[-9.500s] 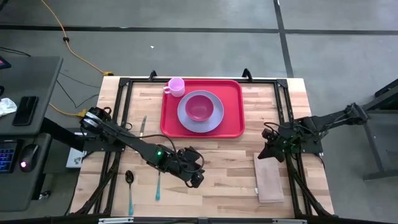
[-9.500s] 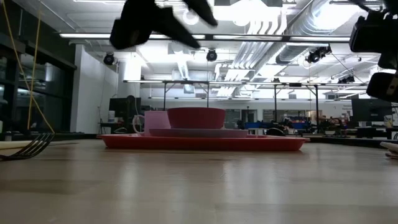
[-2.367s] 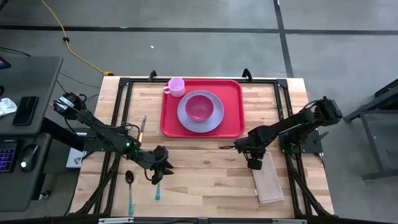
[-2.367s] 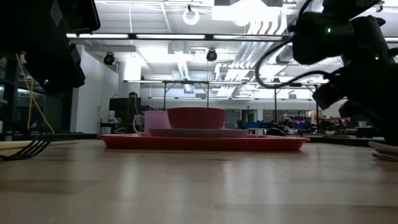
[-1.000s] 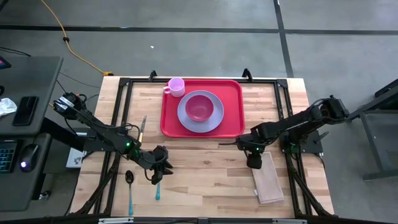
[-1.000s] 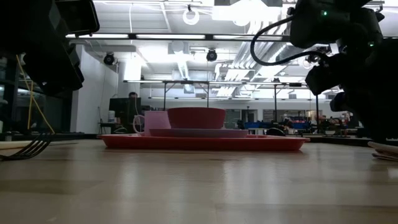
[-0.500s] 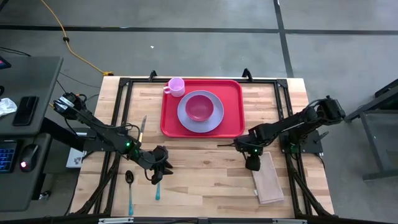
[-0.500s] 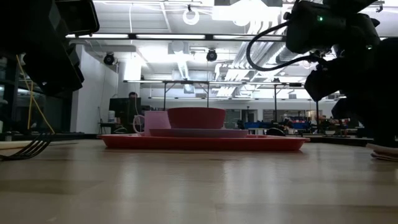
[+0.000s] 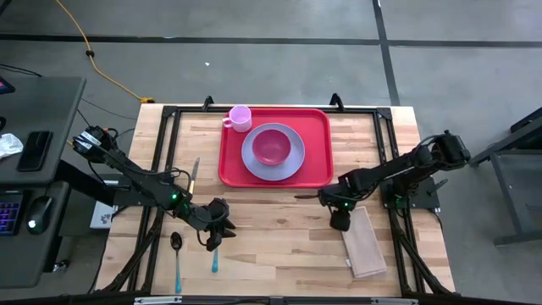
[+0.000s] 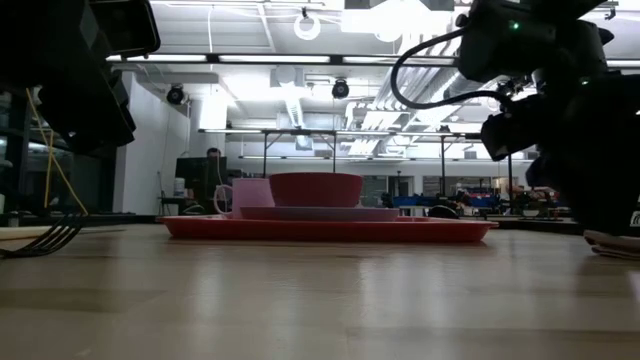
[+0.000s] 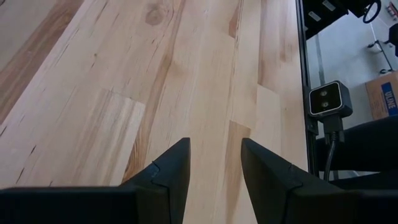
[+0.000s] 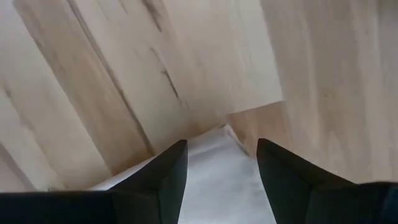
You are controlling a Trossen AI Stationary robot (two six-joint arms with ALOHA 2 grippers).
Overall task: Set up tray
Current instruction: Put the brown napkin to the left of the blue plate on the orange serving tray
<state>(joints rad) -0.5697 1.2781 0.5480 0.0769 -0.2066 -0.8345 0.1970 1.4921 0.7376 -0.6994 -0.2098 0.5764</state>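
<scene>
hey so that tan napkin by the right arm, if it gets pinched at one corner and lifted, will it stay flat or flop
Probably flop. The napkin lies thin and flat on the table, like soft folded cloth or paper. It looks light, so the open right hand at its near corner may drag it before gripping. Layers might unfold.

I can read almost no writing from here. Past my left pincer, beyond the edge of the bench, a brown cardboard box on the floor carries blue printed letters, too small and cut off for me to make out a word. Nothing else in any view bears a label, brand, number or sign that I can read.
</scene>
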